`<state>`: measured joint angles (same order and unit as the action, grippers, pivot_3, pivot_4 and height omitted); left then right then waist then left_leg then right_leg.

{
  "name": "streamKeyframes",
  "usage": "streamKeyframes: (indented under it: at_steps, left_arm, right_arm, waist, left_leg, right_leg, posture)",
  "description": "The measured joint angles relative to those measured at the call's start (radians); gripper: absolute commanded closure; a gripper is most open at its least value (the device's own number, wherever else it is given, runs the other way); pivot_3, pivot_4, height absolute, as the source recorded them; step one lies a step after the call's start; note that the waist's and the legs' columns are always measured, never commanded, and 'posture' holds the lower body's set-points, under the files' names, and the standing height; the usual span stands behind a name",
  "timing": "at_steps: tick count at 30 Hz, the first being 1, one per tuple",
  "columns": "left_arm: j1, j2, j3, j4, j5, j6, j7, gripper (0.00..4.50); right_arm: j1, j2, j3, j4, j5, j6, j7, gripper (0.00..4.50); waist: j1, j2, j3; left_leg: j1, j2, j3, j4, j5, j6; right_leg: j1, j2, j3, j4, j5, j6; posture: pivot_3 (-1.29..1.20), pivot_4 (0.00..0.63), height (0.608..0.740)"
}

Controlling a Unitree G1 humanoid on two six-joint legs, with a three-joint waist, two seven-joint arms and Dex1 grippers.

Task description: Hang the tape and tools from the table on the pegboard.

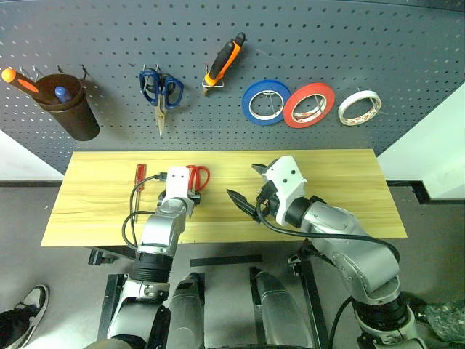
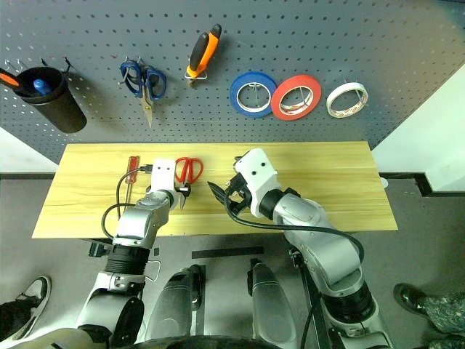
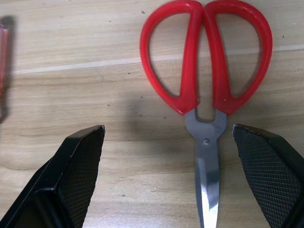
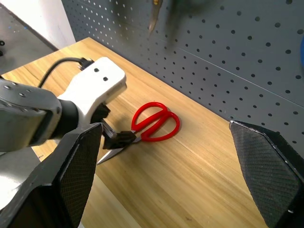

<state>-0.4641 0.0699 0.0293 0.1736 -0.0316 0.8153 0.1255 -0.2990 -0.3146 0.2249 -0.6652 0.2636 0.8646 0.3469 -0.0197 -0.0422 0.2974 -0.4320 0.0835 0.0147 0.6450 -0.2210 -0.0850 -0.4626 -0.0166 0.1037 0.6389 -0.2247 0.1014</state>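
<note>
Three tape rolls point(image 1: 310, 104) hang on the pegboard point(image 1: 378, 51). One pair of red-handled scissors point(image 3: 206, 90) and one screwdriver point(image 1: 140, 174) lie on the table point(image 1: 341, 182). Both the left gripper point(image 3: 171, 175) and the right gripper point(image 1: 245, 195) are wide open and empty.

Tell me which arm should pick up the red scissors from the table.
Left. The left gripper hangs just over the red scissors, jaws open on either side of the blades. The right gripper is open too, but off to the side, clear of them.

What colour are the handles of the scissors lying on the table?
Bright red; the scissors show best in the left wrist view.
</note>
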Motion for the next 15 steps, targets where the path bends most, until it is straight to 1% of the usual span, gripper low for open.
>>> streamKeyframes:
  at_steps: [4,9,15]
  left_arm:
    - [-0.008,-0.002,0.004,0.03,-0.001,-0.005,-0.016,0.0]
    - [-0.015,-0.001,0.017,0.041,-0.003,-0.014,-0.032,0.0]
    - [-0.024,0.016,0.027,0.06,-0.003,-0.021,-0.056,0.0]
  right_arm:
    - [0.007,-0.001,-0.002,-0.01,0.014,0.006,-0.005,0.01]
    - [0.013,-0.001,-0.003,-0.012,0.016,0.014,-0.013,0.01]
    - [0.014,-0.002,-0.004,-0.023,0.017,0.016,-0.025,0.01]
  waist:
    - [0.0,0.0,0.008]
    - [0.0,0.001,0.012]
    - [0.0,0.001,0.013]
  left_leg:
    - [-0.002,0.0,0.0,0.0,0.0,0.0]
    - [-0.009,0.0,0.0,0.0,-0.001,0.001]
    - [-0.009,0.0,0.0,0.0,-0.001,0.002]
  right_leg:
    - [-0.001,0.0,0.0,-0.002,0.0,0.0]
    - [-0.006,0.0,0.0,-0.003,0.001,0.0]
    - [-0.006,0.0,-0.001,-0.004,0.001,0.0]
  posture:
    - [0.01,0.347,0.721]
    - [0.01,0.35,0.721]
    - [0.01,0.354,0.721]
